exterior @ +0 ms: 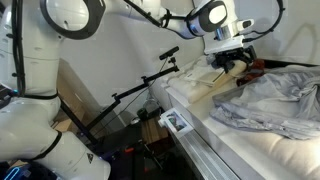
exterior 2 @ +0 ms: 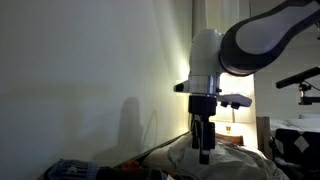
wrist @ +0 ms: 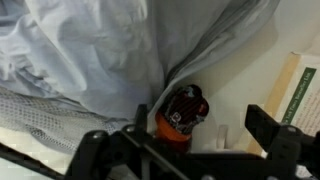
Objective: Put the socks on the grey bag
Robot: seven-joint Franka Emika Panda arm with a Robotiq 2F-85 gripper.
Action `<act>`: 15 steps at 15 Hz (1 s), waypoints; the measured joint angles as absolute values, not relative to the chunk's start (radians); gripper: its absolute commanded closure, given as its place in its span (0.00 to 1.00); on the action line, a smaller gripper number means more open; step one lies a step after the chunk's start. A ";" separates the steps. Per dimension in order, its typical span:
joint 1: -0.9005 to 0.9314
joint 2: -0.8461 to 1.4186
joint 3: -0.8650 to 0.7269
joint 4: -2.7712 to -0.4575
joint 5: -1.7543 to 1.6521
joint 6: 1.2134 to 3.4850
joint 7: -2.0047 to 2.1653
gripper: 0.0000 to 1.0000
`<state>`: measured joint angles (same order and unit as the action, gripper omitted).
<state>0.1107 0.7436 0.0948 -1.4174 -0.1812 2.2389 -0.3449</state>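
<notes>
In the wrist view an orange-red and dark sock [wrist: 183, 110] lies bunched on a white surface, right against the edge of the grey bag [wrist: 100, 50]. My gripper [wrist: 200, 135] is open above it, and the sock lies between the two dark fingers [wrist: 265, 128] without touching them. In both exterior views the gripper [exterior: 232, 62] [exterior 2: 204, 152] points down. It hangs beside the crumpled grey bag [exterior: 275, 100] in one, and over pale fabric [exterior 2: 225, 162] in the other. A dark blue-grey piece [exterior 2: 75, 170] and a reddish piece [exterior 2: 128, 169] show at the bottom edge of an exterior view.
A cream cloth [exterior: 215, 88] lies on the raised white surface under the bag. A black stand with angled arms [exterior: 150, 85] is beside the surface's edge. A pale book [wrist: 300, 90] shows at the right of the wrist view. A white wall [exterior 2: 90, 70] is behind.
</notes>
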 measured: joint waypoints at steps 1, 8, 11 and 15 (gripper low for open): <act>0.112 0.743 0.095 -1.417 -0.181 2.239 -0.345 0.00; 0.124 0.847 0.092 -1.335 -0.201 2.178 -0.347 0.00; 0.145 0.956 0.092 -1.241 -0.224 2.142 -0.353 0.00; 0.175 1.057 0.077 -1.111 -0.257 2.082 -0.353 0.00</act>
<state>0.1751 1.0572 0.0775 -1.1106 -0.2569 2.0815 -0.3530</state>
